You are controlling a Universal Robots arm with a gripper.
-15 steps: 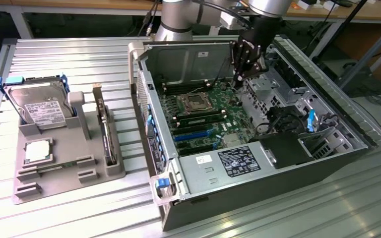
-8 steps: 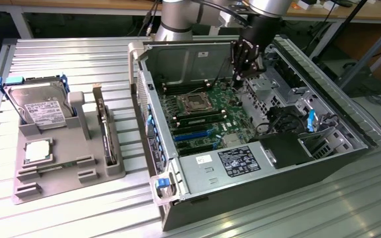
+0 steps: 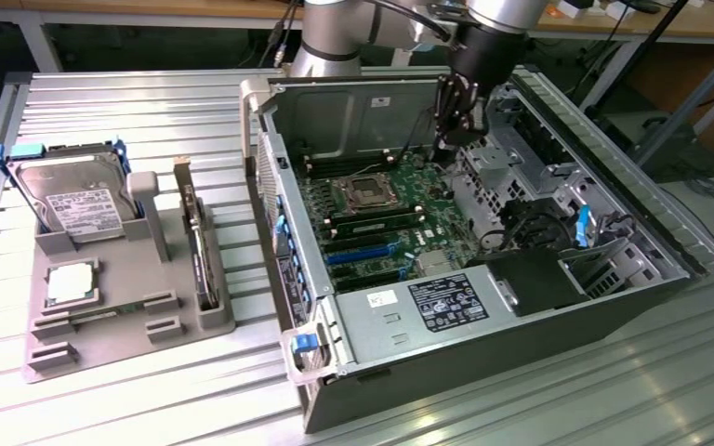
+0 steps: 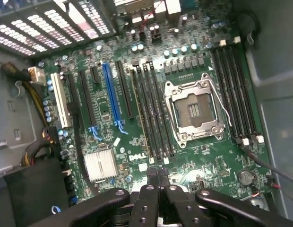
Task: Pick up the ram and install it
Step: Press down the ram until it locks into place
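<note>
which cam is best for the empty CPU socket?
Wrist view: the CPU socket sits near the middle, seen from almost straight above, with its metal frame and bare contact field plain. The exterior view shows the same socket smaller and at a slant, deep in the open computer case.

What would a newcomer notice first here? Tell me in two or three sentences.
The open computer case dominates the exterior view's right, its green motherboard exposed with an empty processor socket in the middle. The arm reaches down into the case, its tool shut above the board's memory slots. On the exterior view's left, a grey tray holds a hard drive standing on edge and a silver processor chip.
</note>
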